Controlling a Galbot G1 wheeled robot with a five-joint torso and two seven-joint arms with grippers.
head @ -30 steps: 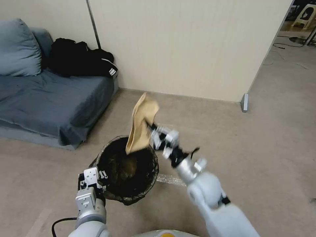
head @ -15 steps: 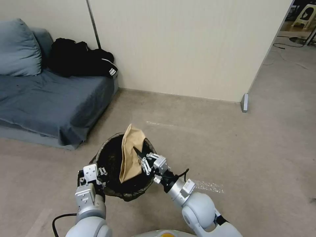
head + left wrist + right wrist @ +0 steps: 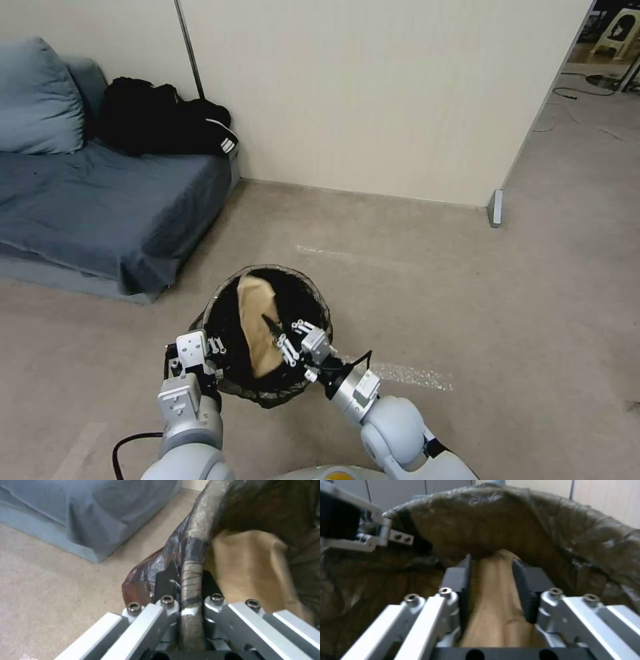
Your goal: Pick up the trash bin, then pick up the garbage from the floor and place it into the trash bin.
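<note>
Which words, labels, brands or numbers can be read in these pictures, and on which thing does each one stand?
None can be read. The tan paper bag, the trash bin and both grippers bear no visible print; the black clothes show white stripes, not letters.

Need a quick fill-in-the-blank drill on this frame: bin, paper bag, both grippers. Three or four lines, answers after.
1. The left gripper is clamped on the trash bin's ____.
2. The right gripper holds a tan ____ between its fingers.
3. The tan paper bag now sits ____ the trash bin.
4. Beyond the trash bin, black clothes lie on a blue ____.

Missing words: rim; paper bag; inside; sofa
</note>
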